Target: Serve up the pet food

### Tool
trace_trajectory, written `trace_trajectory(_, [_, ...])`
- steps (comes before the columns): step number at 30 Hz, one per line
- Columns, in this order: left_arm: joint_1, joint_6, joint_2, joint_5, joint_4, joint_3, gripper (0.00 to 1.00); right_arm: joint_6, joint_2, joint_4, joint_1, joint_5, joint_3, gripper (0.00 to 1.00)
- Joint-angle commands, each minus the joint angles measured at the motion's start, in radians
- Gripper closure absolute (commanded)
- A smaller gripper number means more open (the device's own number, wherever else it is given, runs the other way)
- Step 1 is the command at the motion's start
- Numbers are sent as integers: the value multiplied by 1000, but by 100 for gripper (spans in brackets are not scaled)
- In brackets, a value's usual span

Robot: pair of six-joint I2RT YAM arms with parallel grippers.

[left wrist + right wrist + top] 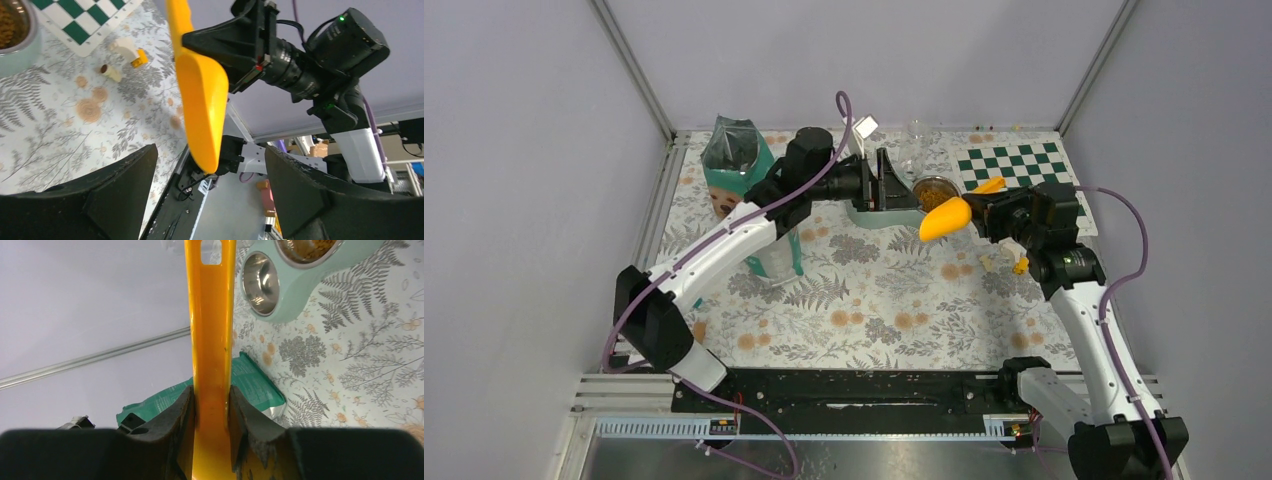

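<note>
Some kibble (932,186) maybe hidden behind scoop (945,218), clamped by right gripper (211,402); left gripper (210,150) spread.

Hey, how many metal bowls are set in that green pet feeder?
2. The empty bowl sits in the feeder's end nearer the bag; the filled bowl, holding kibble, sits in the other end, cut off by the right wrist view's top edge.

The pet food (934,189), a heap of small brown dry pellets, fills one steel bowl (300,263) of the pale green feeder (325,271) at the far middle of the table (874,300).
</note>
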Motion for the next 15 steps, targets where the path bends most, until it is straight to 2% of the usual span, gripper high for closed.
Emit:
trace_trajectory(1, [-20, -110, 45, 93, 204, 34, 21, 45, 24, 87, 35, -24, 56, 94])
trace_trajectory(7, [-40, -150, 94, 111, 257, 59, 32, 38, 52, 113, 52, -46, 75, 92])
trace_trajectory(13, [-50, -170, 141, 141, 262, 105, 60, 35, 80, 150, 58, -79, 78, 91])
trace_trajectory(15, [-53, -181, 151, 171, 280, 113, 64, 26, 86, 152, 58, -79, 80, 90])
